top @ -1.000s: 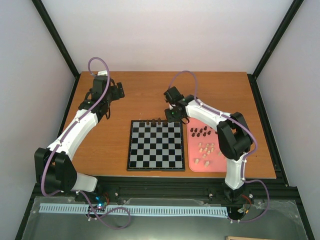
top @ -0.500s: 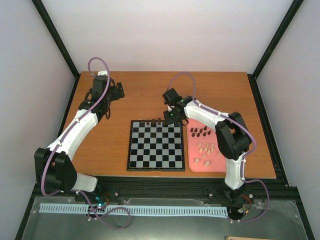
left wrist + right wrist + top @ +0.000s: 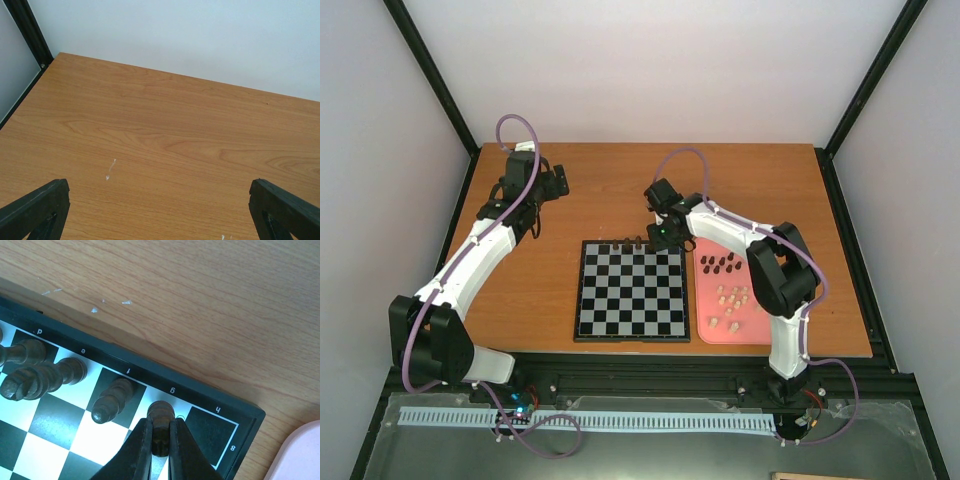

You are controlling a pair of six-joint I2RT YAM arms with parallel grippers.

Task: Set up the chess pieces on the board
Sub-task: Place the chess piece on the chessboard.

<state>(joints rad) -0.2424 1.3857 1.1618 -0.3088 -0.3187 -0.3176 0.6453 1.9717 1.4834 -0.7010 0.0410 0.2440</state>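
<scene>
I find the right claw point(image 3: 663, 237) edged left since a second ago. Only its wrist view shows it clamped on a dark piece point(image 3: 162, 412) at the board's point(image 3: 150, 372) g8; left claw point(image 3: 157, 190) apart.

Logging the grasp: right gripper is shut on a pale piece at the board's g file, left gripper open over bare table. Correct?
No: the piece in the right gripper is dark brown, not pale, as the right wrist view shows. The rest holds: shut on it at the board's g file, left gripper open over bare table.
</scene>
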